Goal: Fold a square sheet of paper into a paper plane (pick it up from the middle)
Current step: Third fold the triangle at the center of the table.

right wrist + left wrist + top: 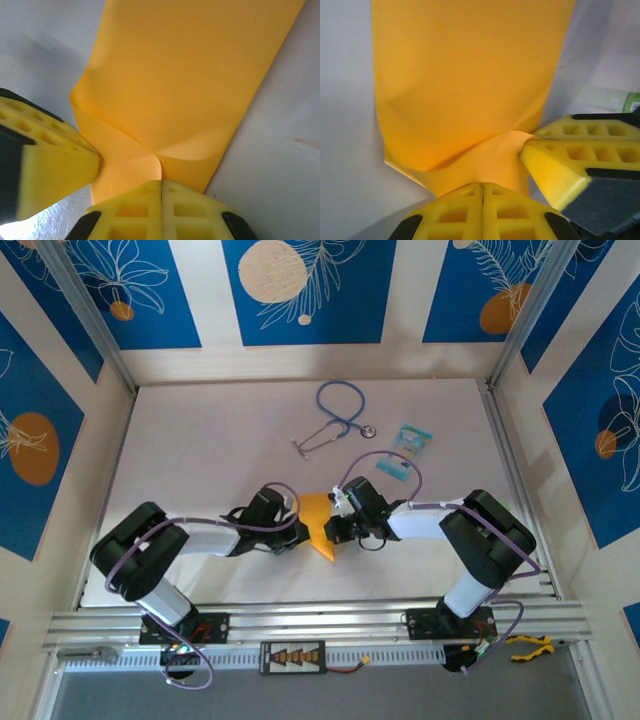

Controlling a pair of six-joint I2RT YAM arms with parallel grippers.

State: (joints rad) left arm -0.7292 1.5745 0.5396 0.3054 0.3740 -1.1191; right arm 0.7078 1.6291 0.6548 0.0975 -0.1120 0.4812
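At the left of the overhead frame the left arm reaches toward the centre. The left end effector [297, 528] has its fingers together, tip set on the square sheet of paper [318, 532]. The sheet lies partly folded on the desk [200, 450] in the lower middle of the frame, with a point aimed at the arm bases. In the left wrist view the paper curls up in a soft, unflattened bend just above the closed tip. Whether a layer is pinched between the pads or only pressed beneath them cannot be told. Right of the paper, the right end effector [337, 525] meets it from the opposite side, fingers likewise together. In the right wrist view its tip sits where two loose flaps converge. The step looks like setting a crease. Doing it well probably means one tip pinning the sheet while the other slides along the bend, flattening it without dragging the paper askew. Further right and higher, a light-blue packet [405, 452] lies well apart.
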